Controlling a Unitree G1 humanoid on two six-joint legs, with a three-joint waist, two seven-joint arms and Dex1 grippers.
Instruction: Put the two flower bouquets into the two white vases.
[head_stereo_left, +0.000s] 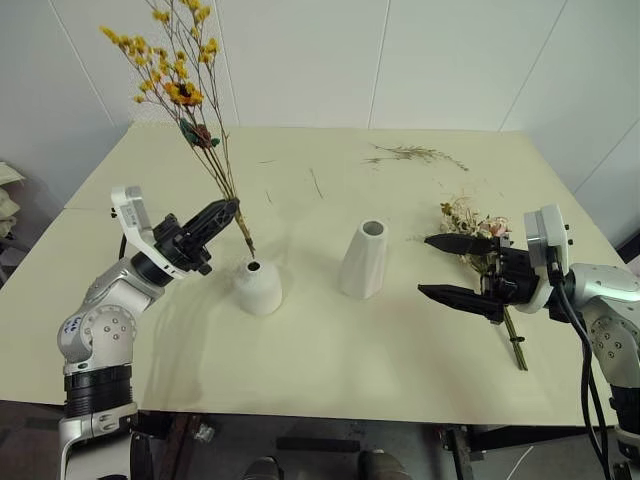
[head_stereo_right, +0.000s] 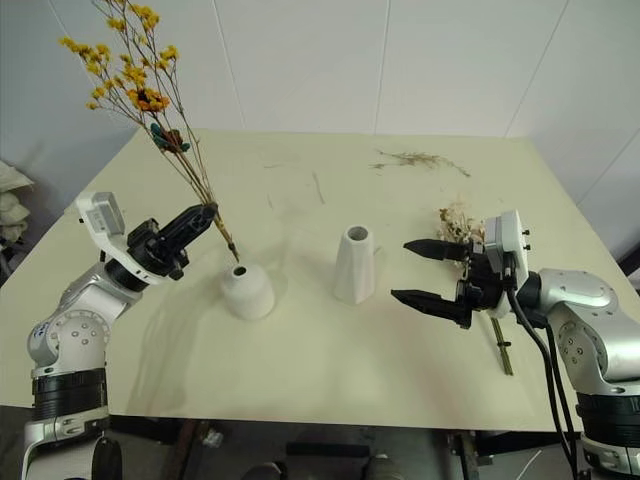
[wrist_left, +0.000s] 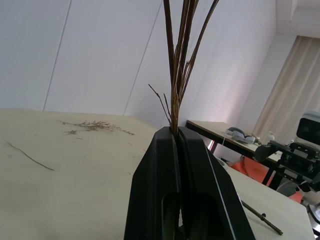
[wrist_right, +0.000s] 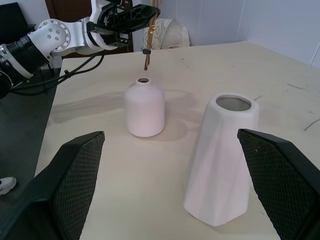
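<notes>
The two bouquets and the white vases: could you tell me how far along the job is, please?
Nothing is finished: both vases are empty. In hand: the left gripper is shut on the yellow bouquet, its stem ends just above the squat vase. Left: lower it in, then the cream-pink bouquet, lying on the table behind the open right gripper, must go into the cone vase.

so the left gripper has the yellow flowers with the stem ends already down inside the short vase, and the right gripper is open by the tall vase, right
Not quite. The left gripper does hold the yellow flowers, but their stem ends hang just above the short vase's mouth, not inside it; the right wrist view shows the gap. The right gripper is indeed open by the tall vase.
</notes>
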